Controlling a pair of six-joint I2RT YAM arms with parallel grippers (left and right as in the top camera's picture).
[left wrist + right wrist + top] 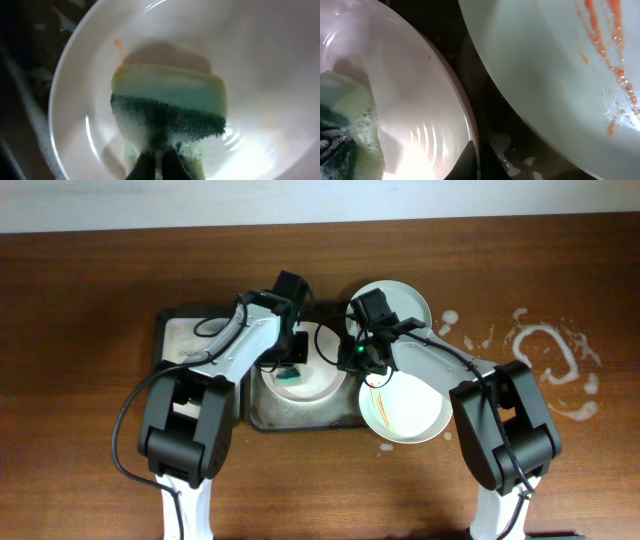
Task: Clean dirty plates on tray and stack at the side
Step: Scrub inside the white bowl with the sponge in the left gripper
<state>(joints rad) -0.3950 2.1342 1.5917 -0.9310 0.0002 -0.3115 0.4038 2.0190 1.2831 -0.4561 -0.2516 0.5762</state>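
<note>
A white plate (318,380) lies in the dark tray (262,420). My left gripper (292,368) is shut on a green and yellow sponge (290,377) and presses it, foamy, onto the inside of that plate. In the left wrist view the sponge (170,100) covers the middle of the plate (265,60), with my fingers (160,162) shut on its near end. My right gripper (352,360) is shut on the plate's right rim (469,125), one finger (470,160) lying inside the rim. A second plate (405,412) with red streaks (605,45) lies next to it on the right.
A third white plate (408,302) lies behind the right gripper, partly off the tray. White foam covers the tray's left part (185,335), and foam flecks lie on its floor (502,147). Foam trails are smeared on the table at right (548,360).
</note>
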